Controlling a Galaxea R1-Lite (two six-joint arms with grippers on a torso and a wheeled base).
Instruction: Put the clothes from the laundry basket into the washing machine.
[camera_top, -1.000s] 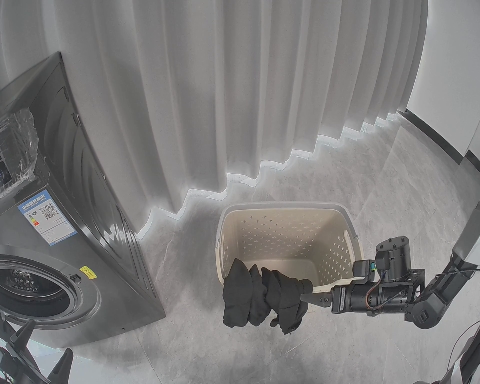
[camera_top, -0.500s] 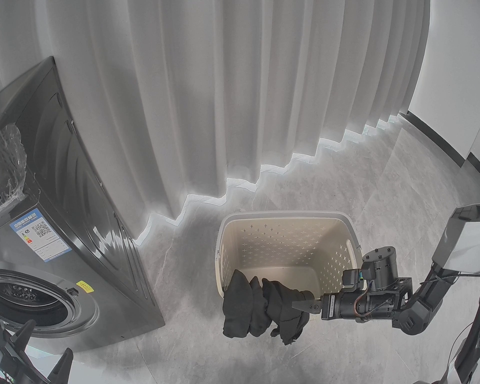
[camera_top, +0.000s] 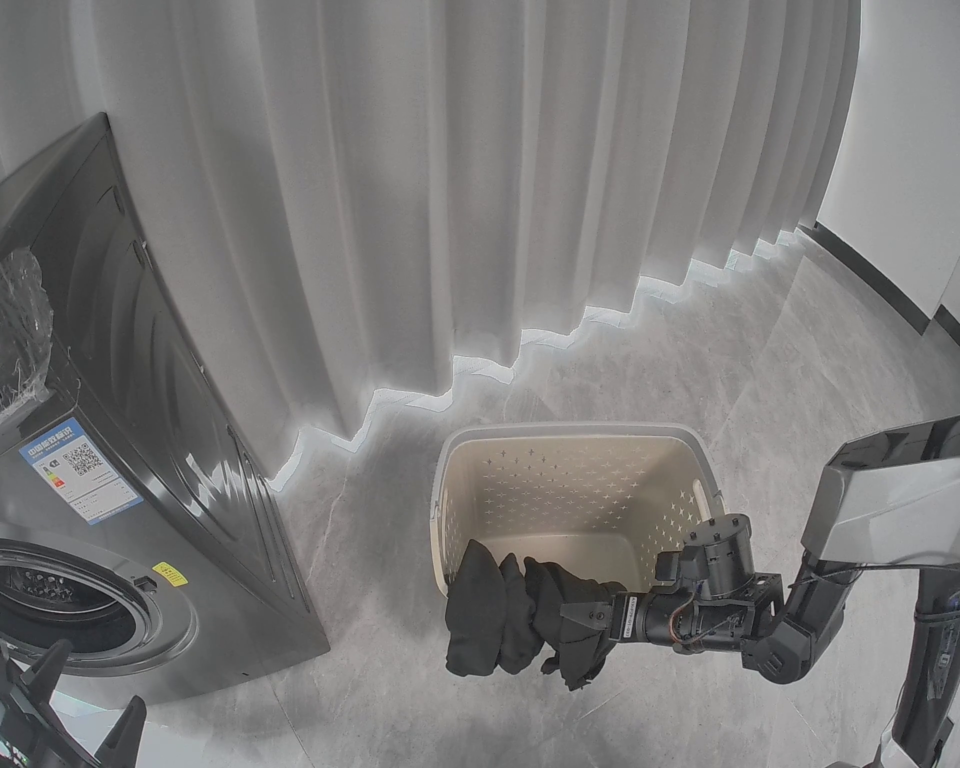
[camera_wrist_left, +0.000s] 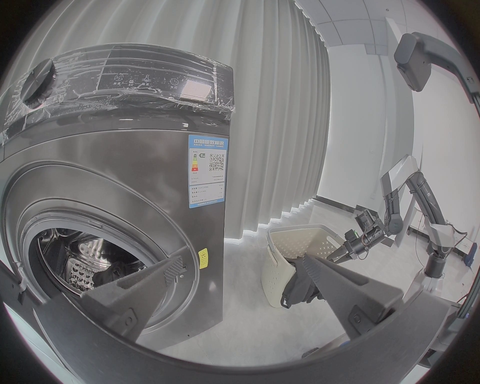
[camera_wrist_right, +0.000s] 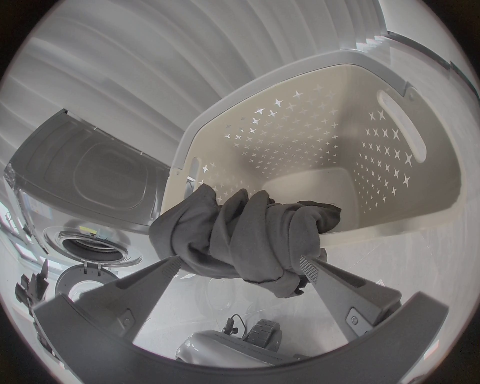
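A pale pleated curtain (camera_top: 480, 200) hangs behind a grey stone floor (camera_top: 380, 560). On that floor the washing machine (camera_top: 150, 400) stands to the robot's left and the laundry basket (camera_top: 575, 432) sits well apart from it, towards the right. The machine's round drum opening (camera_wrist_left: 90, 260) is uncovered and the door is swung aside. Something dark lies inside the drum, though what it is cannot be told. The basket's floor looks bare. The one piece of clothing to be seen, a dark bunched garment (camera_top: 500, 610), is draped over the basket's near rim, with its folds hanging down the outer wall. The right gripper (camera_top: 575, 620) is level with that rim at the garment's right-hand end. In the right wrist view its jaws stand wide, one to each side of the lower bunch of cloth, not closed on it. The left gripper (camera_wrist_left: 240, 260) hangs low in front of the machine, facing the drum, with its jaws also spread wide and nothing between them. The step in hand looks like the grasp on the garment. The next move would call for closing the jaws on a thick fold rather than a loose edge. The cloth would then need lifting high enough that its hanging folds clear the rim without dragging the light basket, and carrying across to the open drum.
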